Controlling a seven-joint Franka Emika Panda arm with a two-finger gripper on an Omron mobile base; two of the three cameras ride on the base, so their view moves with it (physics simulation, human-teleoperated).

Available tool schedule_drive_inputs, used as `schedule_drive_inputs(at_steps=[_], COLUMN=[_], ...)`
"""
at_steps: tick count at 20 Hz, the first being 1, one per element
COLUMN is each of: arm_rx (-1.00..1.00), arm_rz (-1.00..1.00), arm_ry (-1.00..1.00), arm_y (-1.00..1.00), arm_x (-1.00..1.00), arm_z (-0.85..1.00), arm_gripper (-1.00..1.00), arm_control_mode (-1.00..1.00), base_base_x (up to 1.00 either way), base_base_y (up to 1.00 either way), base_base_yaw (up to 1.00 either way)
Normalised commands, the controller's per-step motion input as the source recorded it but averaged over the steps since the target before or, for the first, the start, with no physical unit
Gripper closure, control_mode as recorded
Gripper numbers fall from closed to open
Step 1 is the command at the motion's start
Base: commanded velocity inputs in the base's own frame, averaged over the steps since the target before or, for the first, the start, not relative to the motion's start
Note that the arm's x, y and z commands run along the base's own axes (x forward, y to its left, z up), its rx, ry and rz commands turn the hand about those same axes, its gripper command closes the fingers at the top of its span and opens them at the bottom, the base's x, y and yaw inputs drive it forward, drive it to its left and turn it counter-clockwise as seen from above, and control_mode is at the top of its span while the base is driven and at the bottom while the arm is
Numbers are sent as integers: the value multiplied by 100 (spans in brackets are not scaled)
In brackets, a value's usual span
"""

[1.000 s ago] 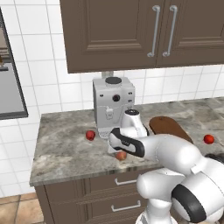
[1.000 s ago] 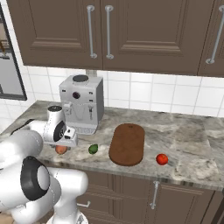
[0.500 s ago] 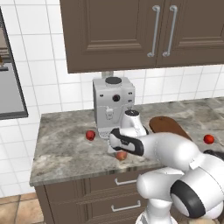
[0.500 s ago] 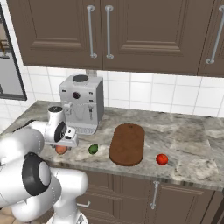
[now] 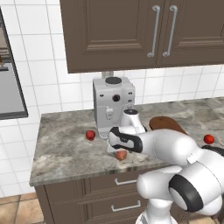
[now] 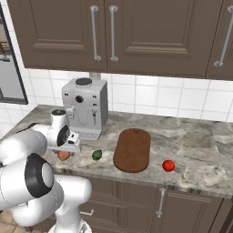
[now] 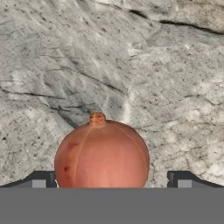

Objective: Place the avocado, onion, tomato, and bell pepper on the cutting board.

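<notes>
The onion (image 7: 101,153), an orange-tan ball, lies on the grey stone counter right between my two finger tips. My gripper (image 7: 112,180) is open around it, with a gap on each side. From the base views the gripper (image 5: 116,148) (image 6: 68,146) hangs just over the onion (image 5: 120,155) (image 6: 63,155) near the counter's front edge. The green avocado (image 6: 97,155) lies a little to the right of it. Further right is the dark brown cutting board (image 6: 132,150) (image 5: 166,124), bare. Two small red items (image 5: 90,135) (image 6: 169,165) lie on the counter; which is the tomato and which the bell pepper I cannot tell.
A silver coffee machine (image 5: 113,106) (image 6: 84,107) stands against the tiled wall just behind my hand. Dark cabinets hang overhead. The counter's front edge (image 5: 78,178) runs close to the onion.
The hand has tilted slightly over the onion. The jaws have stayed open and the produce has not moved.
</notes>
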Motion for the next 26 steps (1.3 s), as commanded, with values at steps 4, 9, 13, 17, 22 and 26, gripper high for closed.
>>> schedule_drive_inputs(at_steps=[4,9,13,17,22,26], arm_rx=[0,0,0,0,0,0], arm_rz=[0,0,0,0,0,0], arm_ry=[0,0,0,0,0,0], arm_y=[0,0,0,0,0,0], arm_x=[0,0,0,0,0,0], arm_z=[-14,-30,-4,0,0,0], arm_gripper=[-100,-100,-100,-100,100,100], arm_control_mode=[-100,-100,-100,-100,-100,-100], base_base_x=[0,0,0,0,0,0], base_base_y=[0,0,0,0,0,0], base_base_yaw=[0,0,0,0,0,0])
